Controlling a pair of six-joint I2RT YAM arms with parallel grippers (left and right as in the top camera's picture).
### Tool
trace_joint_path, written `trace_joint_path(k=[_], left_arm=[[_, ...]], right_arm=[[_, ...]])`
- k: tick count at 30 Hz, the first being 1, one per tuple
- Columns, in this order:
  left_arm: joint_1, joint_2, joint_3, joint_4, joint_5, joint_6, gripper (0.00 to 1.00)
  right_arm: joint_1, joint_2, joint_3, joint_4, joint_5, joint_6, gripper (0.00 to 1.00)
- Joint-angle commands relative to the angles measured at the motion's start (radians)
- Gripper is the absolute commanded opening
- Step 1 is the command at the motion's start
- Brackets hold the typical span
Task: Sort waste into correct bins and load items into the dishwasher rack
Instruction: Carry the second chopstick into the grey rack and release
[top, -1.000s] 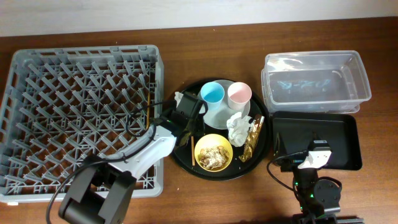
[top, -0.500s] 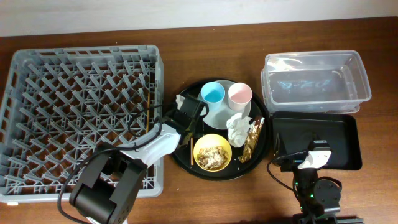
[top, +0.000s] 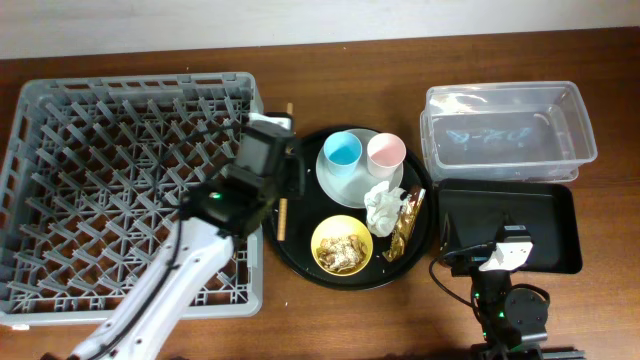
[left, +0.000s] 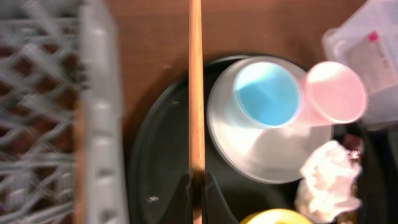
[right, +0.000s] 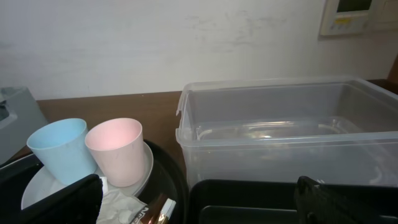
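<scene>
My left gripper (top: 281, 192) (left: 196, 194) is shut on a thin wooden chopstick (top: 285, 150) (left: 196, 87), held lengthwise over the round tray's left rim beside the grey dishwasher rack (top: 120, 190) (left: 93, 112). The blue cup (top: 342, 150) (left: 267, 93) and pink cup (top: 385, 150) (left: 336, 92) stand on the pale plate (top: 352, 188) (left: 261, 155). The napkin (top: 381, 206) (left: 326, 180), gold wrapper (top: 405, 225) and yellow bowl (top: 342, 245) with tan scraps lie near. My right gripper (right: 202, 208) is open and empty by the black bin tray (top: 510, 225) and the clear tub (top: 505, 130) (right: 286, 130).
The cups, plate, napkin, wrapper and bowl all sit on a large round black tray (top: 300, 255) between the rack and the bins. A thin brown strip, perhaps the other chopstick, shows at the rack's right wall. The right arm base (top: 510, 305) sits at the front edge.
My left gripper has risen off the round tray with the chopstick and moved left and back, toward the rack's right wall. The right arm has not moved.
</scene>
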Motion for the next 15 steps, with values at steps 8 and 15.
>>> trace_joint_path(k=[8, 15], left_arm=[[0.178, 0.095, 0.000, -0.211, -0.004, 0.111, 0.01], [0.178, 0.196, 0.000, -0.209, -0.039, 0.111, 0.01]], right_arm=[[0.005, -0.004, -0.005, -0.007, -0.002, 0.000, 0.98], [0.005, -0.004, -0.005, -0.007, -0.002, 0.000, 0.99]])
